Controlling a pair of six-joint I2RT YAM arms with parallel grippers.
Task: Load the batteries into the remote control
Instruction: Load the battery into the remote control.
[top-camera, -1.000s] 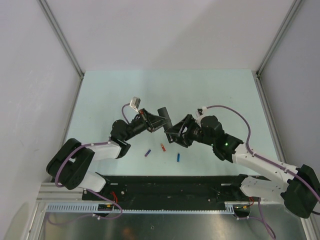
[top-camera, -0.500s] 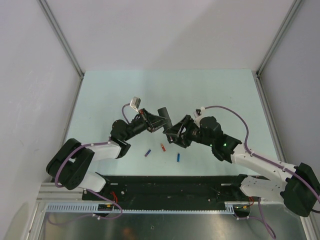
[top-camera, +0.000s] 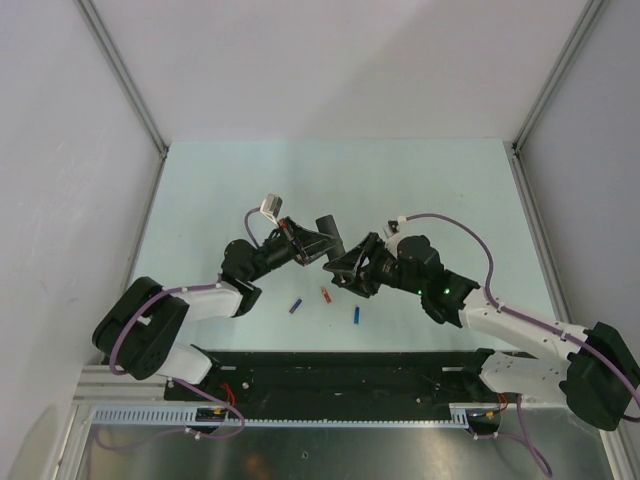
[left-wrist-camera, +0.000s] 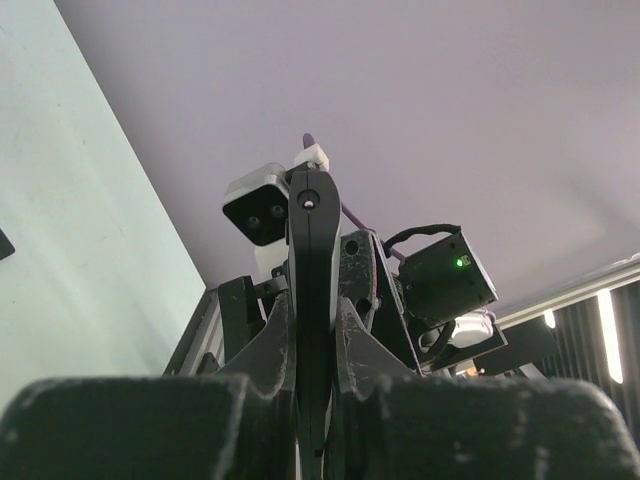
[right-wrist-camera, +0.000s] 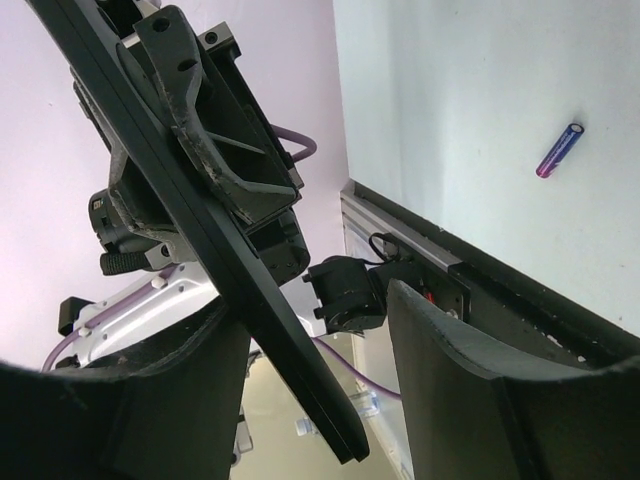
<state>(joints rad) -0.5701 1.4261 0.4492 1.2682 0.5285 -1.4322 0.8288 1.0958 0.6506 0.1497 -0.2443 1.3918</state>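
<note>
Above table (top-camera: 430, 190) centre: remote control (top-camera: 328, 236) between tools.
Clenched left tool (top-camera: 306, 246) holds it edge-on; released right tool (top-camera: 345, 264) straddles it. Close squarely on the flat faces; batteries (top-camera: 325, 294) lie on table, nearer.

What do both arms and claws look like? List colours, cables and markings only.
Left arm and right arm: white links, black joints and bases, each trailing a purple cable. Left claw and right claw are matte black, with scuffed fingers. A green light glows on the right arm.
</note>
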